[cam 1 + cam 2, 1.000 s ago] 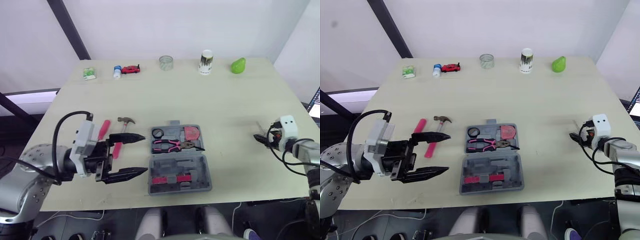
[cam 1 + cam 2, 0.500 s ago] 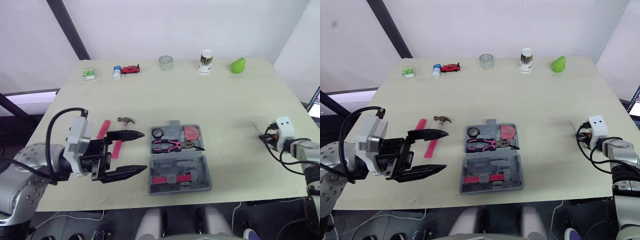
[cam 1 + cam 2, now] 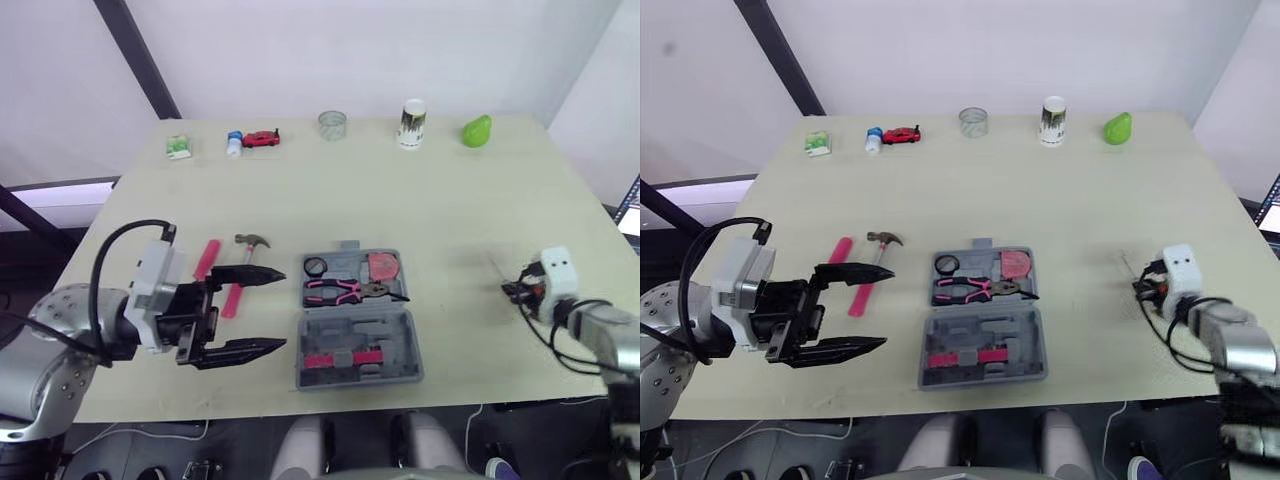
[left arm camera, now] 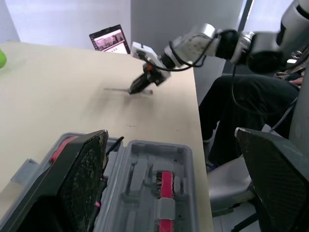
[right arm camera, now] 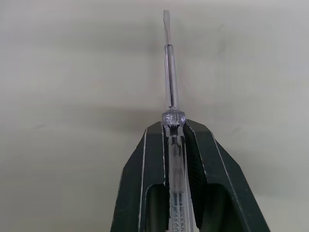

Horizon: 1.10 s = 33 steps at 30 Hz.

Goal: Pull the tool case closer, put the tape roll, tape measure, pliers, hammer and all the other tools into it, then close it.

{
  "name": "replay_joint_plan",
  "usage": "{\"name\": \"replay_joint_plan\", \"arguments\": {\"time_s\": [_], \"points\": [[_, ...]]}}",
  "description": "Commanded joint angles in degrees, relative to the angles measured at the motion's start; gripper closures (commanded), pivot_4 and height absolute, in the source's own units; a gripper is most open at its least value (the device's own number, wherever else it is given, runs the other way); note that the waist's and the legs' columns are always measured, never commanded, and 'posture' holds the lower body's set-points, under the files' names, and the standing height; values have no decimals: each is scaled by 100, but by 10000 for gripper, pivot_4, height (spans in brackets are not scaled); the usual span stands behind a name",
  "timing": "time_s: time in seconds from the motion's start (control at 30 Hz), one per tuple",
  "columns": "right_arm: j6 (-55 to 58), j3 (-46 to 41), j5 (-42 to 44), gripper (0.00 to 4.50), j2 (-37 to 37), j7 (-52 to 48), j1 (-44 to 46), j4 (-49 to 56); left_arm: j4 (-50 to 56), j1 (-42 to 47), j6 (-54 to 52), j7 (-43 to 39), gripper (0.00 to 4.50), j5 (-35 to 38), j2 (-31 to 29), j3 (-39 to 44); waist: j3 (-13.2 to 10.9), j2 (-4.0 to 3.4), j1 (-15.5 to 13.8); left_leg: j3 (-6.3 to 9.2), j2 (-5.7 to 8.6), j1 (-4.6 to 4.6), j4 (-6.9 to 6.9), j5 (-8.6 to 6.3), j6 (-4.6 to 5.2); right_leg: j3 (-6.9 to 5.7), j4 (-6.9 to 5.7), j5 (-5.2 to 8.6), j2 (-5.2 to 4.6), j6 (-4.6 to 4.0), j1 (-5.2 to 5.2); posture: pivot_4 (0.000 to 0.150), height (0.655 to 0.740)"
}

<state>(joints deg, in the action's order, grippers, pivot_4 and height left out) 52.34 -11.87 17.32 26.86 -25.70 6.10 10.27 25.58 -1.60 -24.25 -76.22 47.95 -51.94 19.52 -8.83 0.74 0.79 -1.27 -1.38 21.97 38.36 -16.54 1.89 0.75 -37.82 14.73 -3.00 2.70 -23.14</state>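
The right pincer (image 5: 173, 124) is clamped on the clear handle of a screwdriver (image 5: 169, 72), whose thin shaft sticks out well ahead of the fingertips; it hangs over the right side of the desk (image 3: 400, 190), well apart from the tool case (image 3: 405, 330). The left pincer (image 3: 287, 308) hovers with its 2 fingers wide apart just left of the case, empty. The case lies open near the desk's near edge, in the middle, with the pliers (image 3: 335, 290), tape roll (image 3: 316, 267) and red tape measure (image 3: 382, 266) in its far half. The hammer (image 3: 252, 241) and a pink-handled tool (image 3: 207, 258) lie on the desk left of the case, partly behind the left pincer's far finger. The likely trouble is the long shaft: carried in too low, its tip could catch the case wall or jab the pliers and shove the whole case. The smooth handle may also twist in the clamp. The open left fingers could sweep the hammer away, and any tool left proud of its slot would stop the lid shutting
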Motion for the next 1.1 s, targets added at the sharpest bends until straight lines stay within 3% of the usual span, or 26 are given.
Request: {"name": "replay_joint_plan", "arguments": {"time_s": [0.03, 0.3, 0.6, 0.67, 0.7, 0.87, 1.1], "points": [[864, 105, 99, 44976, -329, 644, -326, 1508, -84, 135, 170, -85, 0, -52, 39, -27, -1, -1, 2, -2, 1, -1, 2, 0, 0, 1, -4, 0, 0, 0, -1, 1500, 7400], [1430, 658, -265, 44976, -1302, 1788, -892, 2420, -219, 247, 238, -343, 0, -72, 31, -183, 2, 4, -6, -5, 6, 5, 5, 0, -1, 4, -3, 1, 0, 1, -10, 1500, 7400], [1294, 832, -343, 44976, -1437, 1922, -1093, 2363, -383, 412, 269, -489, 0, -210, 32, -324, 3, 6, 6, -5, 8, 21, 5, 1, -1, 4, -5, 1, 3, 2, -28, 1500, 7400], [1169, 845, -350, 34867, -1372, 1859, -1098, 2334, -397, 435, 277, -484, 0, -216, 38, -333, 3, 7, 11, -6, 7, 21, 5, 1, -1, 5, -4, 1, 4, 2, -28, 1500, 7400], [1139, 835, -316, 33315, -1314, 1783, -1104, 2362, -401, 434, 272, -479, 0, -210, 43, -331, 4, 7, 10, -6, 7, 21, 5, 1, -1, 5, -4, 1, 4, 2, -28, 1500, 7400], [844, 827, -182, 11833, -772, 1275, -1212, 2730, -461, 394, 300, -519, 0, -253, 55, -341, 2, 5, -3, -6, 7, 22, 6, 1, -1, 5, -4, 1, 3, 2, -28, 1500, 7400], [349, 603, 138, 11833, 469, 198, -965, 3070, -412, 304, 329, -404, 0, -270, 177, -340, 4, 12, 15, -5, 8, 25, 6, 1, -1, 6, -5, 1, 12, 2, -32, 1500, 7400]]}}
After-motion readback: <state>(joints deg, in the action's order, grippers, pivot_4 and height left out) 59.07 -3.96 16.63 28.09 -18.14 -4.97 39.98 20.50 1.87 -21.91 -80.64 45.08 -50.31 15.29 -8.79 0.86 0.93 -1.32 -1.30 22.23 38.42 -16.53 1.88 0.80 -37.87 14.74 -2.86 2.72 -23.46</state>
